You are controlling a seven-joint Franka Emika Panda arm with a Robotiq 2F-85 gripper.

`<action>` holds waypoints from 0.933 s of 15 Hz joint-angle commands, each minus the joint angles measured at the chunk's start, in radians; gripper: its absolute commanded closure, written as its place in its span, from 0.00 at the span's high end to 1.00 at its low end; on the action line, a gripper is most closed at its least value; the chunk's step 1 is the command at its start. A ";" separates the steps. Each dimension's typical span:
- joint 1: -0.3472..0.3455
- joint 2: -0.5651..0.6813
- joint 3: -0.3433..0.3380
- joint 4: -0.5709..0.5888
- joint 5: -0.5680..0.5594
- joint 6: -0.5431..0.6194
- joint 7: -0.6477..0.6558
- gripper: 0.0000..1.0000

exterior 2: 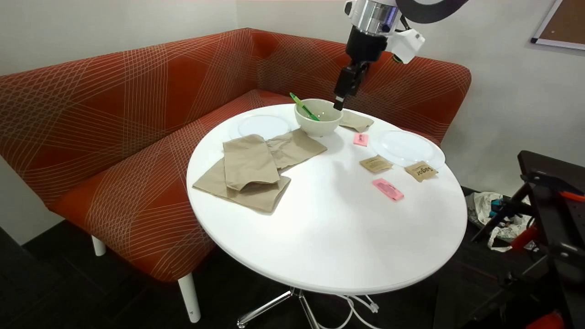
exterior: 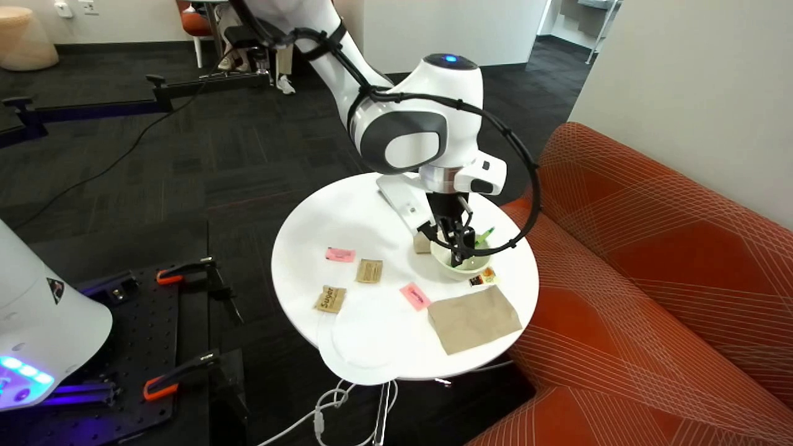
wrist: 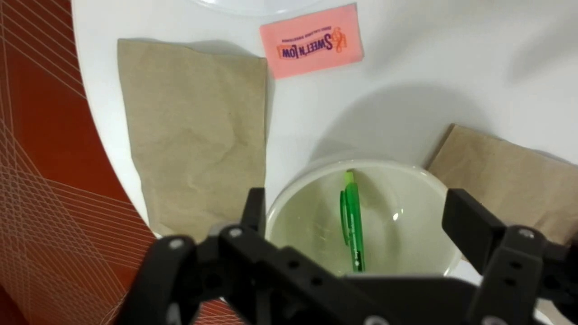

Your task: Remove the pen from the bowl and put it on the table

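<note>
The green pen (wrist: 355, 221) lies in the round white bowl (wrist: 415, 212), its lower part hidden behind the gripper body in the wrist view. In an exterior view the pen (exterior 2: 303, 106) leans on the wall of the bowl (exterior 2: 315, 128), one end above the rim. The pen (exterior: 485, 235) and bowl (exterior: 447, 271) also show in an exterior view, partly behind the gripper (exterior: 461, 248). My gripper (wrist: 361, 212) is open and empty, its fingers either side of the pen in the wrist view. The gripper (exterior 2: 339, 103) is at the bowl's rim. The white table (exterior 2: 329, 228) is beneath.
Brown napkins (exterior 2: 251, 162) lie beside the bowl, with another napkin (exterior 2: 354, 121) on its far side. Pink packets (exterior 2: 360, 139), sugar packets (exterior 2: 376, 163) and clear plates (exterior 2: 404, 148) lie on the table. A red sofa (exterior 2: 137, 114) borders the table.
</note>
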State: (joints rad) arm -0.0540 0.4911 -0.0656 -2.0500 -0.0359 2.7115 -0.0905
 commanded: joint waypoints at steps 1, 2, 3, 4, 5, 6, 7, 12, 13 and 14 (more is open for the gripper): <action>0.010 0.075 -0.015 0.091 -0.023 0.018 0.036 1.00; 0.011 0.089 -0.016 0.108 -0.022 0.020 0.039 1.00; 0.014 0.103 -0.018 0.128 -0.021 0.016 0.046 1.00; 0.017 0.116 -0.020 0.147 -0.023 0.011 0.050 1.00; 0.018 0.128 -0.018 0.162 -0.021 0.008 0.056 1.00; 0.021 0.138 -0.021 0.176 -0.022 0.006 0.060 1.00; 0.022 0.147 -0.017 0.190 -0.020 0.001 0.059 1.00; 0.033 0.173 -0.016 0.234 -0.021 -0.008 0.058 0.66; 0.035 0.177 -0.017 0.239 -0.021 -0.007 0.058 0.65; 0.036 0.179 -0.015 0.242 -0.020 -0.008 0.058 0.63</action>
State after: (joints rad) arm -0.0315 0.6523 -0.0701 -1.8418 -0.0360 2.7127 -0.0699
